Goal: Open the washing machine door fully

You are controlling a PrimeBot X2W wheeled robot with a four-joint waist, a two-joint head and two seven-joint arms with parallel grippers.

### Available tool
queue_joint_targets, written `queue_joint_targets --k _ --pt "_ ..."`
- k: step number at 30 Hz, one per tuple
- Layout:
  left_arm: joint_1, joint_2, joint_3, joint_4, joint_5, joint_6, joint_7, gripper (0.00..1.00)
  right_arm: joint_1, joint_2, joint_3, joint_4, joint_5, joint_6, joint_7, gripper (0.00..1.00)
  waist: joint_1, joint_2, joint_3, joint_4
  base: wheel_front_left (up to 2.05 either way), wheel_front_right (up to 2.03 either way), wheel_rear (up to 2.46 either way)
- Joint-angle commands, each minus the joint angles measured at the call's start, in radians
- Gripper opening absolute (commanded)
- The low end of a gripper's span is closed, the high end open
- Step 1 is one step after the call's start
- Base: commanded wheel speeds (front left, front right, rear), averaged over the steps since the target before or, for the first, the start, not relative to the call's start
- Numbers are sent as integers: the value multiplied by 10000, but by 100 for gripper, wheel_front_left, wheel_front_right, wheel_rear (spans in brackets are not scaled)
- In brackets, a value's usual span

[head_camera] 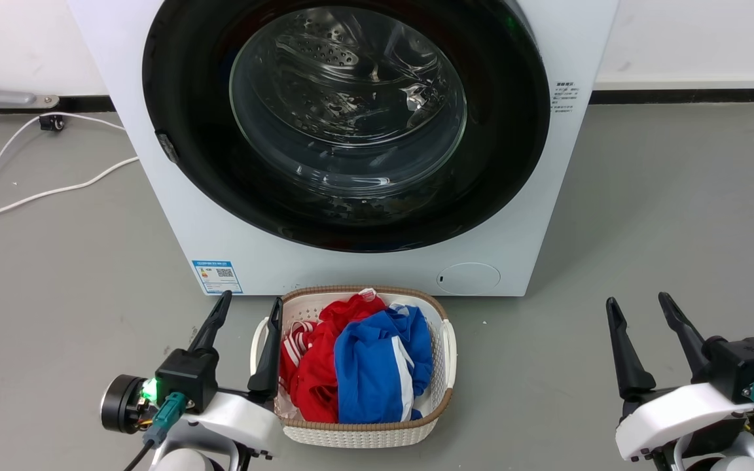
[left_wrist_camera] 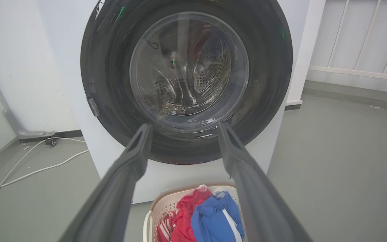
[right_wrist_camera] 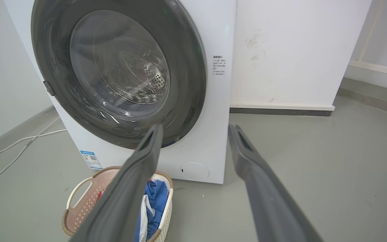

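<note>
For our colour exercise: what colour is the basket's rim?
Brown rim; head view shows it best.

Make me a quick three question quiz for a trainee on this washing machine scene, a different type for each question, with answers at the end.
1. True or false: the washing machine door is closed.
2. What stands just below the door in the head view? A) a basket of red and blue clothes; B) a bucket of water; C) a box of detergent.
3. Fill in the missing word: the left gripper and the right gripper each hold nothing, and their fingers are ____.

Key: 1 true; 2 A; 3 open.
</note>
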Motion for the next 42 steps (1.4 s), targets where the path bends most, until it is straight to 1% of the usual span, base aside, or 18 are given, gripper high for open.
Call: queue_joint_targets --k 1,8,16,17,18,19,23,25,26,28,30,33,36,38,41,42 --pt "-110 -53 69 18 40 -47 -75 100 109 36 -13 11 -83 1 -46 100 0 0 0 -3 0 0 0" --pt "-84 -147 206 125 -213 -159 -65 100 108 83 -82 65 88 1 -73 100 0 0 1 -7 0 0 0" --pt "-142 -203 239 231 -193 -230 -65 100 93 125 -137 85 180 1 -70 100 0 0 32 -3 0 0 0" --pt "-140 -206 245 252 -187 -235 -65 100 92 134 -131 93 222 1 -52 82 0 0 32 -2 0 0 0" --pt "-143 -211 257 267 -184 -243 -65 100 91 137 -124 93 259 1 -30 28 0 0 34 -2 0 0 0" --pt "-149 -217 264 280 -172 -250 -65 100 93 139 -106 94 283 1 -7 0 0 0 35 0 0 0 0" --pt "-157 -230 284 301 -115 -261 -65 100 112 151 -117 83 502 1 37 0 0 0 31 3 0 0 0" --pt "-151 -240 294 305 -106 -254 -65 100 106 168 -226 112 998 -1 77 0 0 0 22 2 0 0 0" --pt "-144 -245 297 307 -93 -259 -65 100 101 180 -328 155 1579 -1 117 0 0 0 12 4 0 0 0" --pt "-134 -261 291 320 -73 -280 -65 100 108 188 -511 252 3645 1 284 0 0 0 -12 28 0 0 0" --pt "-131 -269 298 311 -62 -294 -65 100 106 200 -568 375 6314 1 474 0 0 0 -26 40 0 0 0" --pt "-102 -295 305 308 -44 -315 -65 100 34 184 -843 526 10025 2 686 0 0 0 -48 36 0 0 0" --pt "-67 -306 315 284 -16 -319 -65 100 -135 187 -1153 736 13218 2 774 0 0 0 -49 4 0 0 0" --pt "-52 -311 327 255 -4 -316 -65 100 -298 184 -1473 955 14712 2 849 0 0 0 -35 -20 0 0 0" --pt "-47 -323 369 220 -66 -334 -65 100 -693 183 -1900 1389 16058 2 918 0 0 0 20 -87 0 0 0" --pt "-51 -314 395 184 -55 -322 -65 100 -857 50 -1993 1593 16290 2 909 0 0 0 64 -124 0 0 0"
